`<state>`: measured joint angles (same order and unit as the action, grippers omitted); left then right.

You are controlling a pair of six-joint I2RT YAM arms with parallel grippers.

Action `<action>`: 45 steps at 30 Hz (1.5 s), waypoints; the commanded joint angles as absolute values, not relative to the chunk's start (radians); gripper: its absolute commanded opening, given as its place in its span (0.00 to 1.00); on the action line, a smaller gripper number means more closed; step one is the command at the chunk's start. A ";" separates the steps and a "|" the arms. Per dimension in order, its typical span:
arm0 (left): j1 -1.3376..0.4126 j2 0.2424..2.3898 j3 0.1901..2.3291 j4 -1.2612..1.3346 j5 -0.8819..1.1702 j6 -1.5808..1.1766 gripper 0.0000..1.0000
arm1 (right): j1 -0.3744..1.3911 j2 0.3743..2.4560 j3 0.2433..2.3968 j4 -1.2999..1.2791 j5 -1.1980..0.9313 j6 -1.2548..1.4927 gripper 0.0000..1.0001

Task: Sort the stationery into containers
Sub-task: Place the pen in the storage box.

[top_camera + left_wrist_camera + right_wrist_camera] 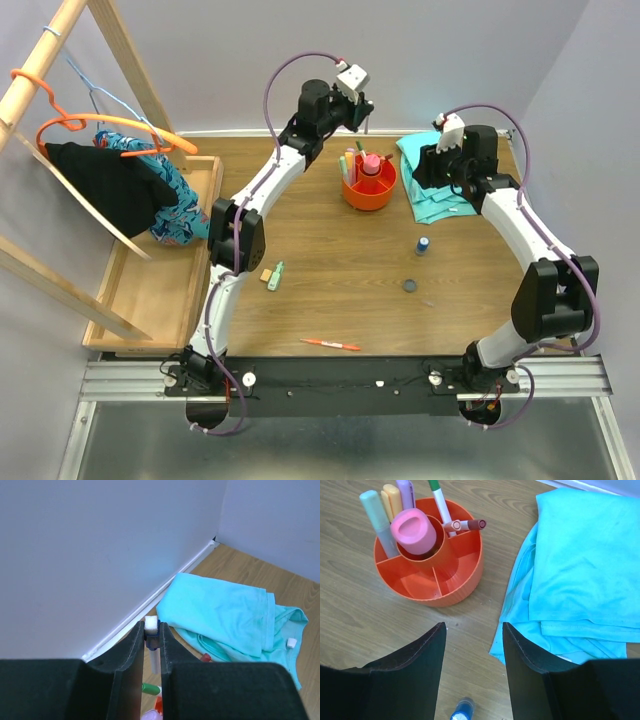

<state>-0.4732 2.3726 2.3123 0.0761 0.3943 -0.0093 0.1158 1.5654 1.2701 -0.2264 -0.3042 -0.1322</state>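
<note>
The orange tub [369,190] stands at the back middle of the table and holds a pink glue bottle [413,527], pastel highlighters [376,515] and two markers [440,502]. My left gripper [362,108] hangs above the tub's far side, shut on a white marker with a blue cap [151,640] that points down. My right gripper [473,630] is open and empty between the tub [430,560] and the teal cloth [580,570]. A blue-capped bottle [423,245], a dark disc [410,286], an orange pen [330,344], a green highlighter [275,275] and a tan eraser [266,274] lie on the table.
The teal cloth [440,190] lies at the back right under the right arm. A wooden tray [150,290] with a hanger rack and clothes [120,185] fills the left side. The wall runs close behind the left gripper [151,626].
</note>
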 commanded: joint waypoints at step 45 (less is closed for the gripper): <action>-0.448 1.936 1.823 0.103 0.462 0.058 0.58 | 0.110 1.582 1.273 -0.196 -0.319 -0.147 0.57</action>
<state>-0.4522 2.2364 2.0026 0.1421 0.4004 -0.0486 0.1158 1.6299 1.3125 -0.2222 -0.2916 -0.1394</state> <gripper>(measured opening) 0.560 0.568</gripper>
